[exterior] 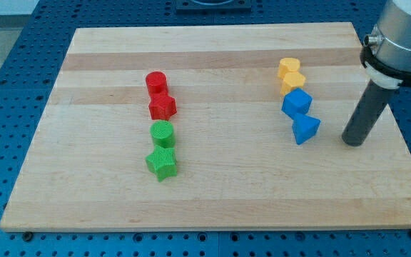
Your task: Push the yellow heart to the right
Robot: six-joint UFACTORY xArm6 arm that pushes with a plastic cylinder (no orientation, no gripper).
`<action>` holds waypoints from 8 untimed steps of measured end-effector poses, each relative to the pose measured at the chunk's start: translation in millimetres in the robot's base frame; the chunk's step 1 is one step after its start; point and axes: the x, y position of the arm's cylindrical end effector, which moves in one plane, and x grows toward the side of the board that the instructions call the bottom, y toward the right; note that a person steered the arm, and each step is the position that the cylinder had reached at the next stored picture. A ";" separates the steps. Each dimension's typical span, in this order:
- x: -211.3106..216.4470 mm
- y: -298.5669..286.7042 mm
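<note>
Two yellow blocks touch each other at the view's upper right. The upper one looks like the yellow heart [288, 68]. The lower yellow block [292, 83] has a shape I cannot make out surely. My tip [353, 142] rests on the board to the right of and below the yellow blocks, about 90 pixels away and touching no block. The rod rises from it toward the arm's grey body at the view's top right.
A blue cube [297, 103] and a blue triangle [305, 128] sit just below the yellow blocks, left of my tip. A red cylinder [155, 81], a red block [162, 107], a green cylinder [163, 133] and a green star [162, 163] form a column at centre left. The board's right edge [398, 135] is near my tip.
</note>
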 end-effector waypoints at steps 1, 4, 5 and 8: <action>0.0 0.0; 29.3 -85.0; 30.5 -133.8; -158.8 -172.5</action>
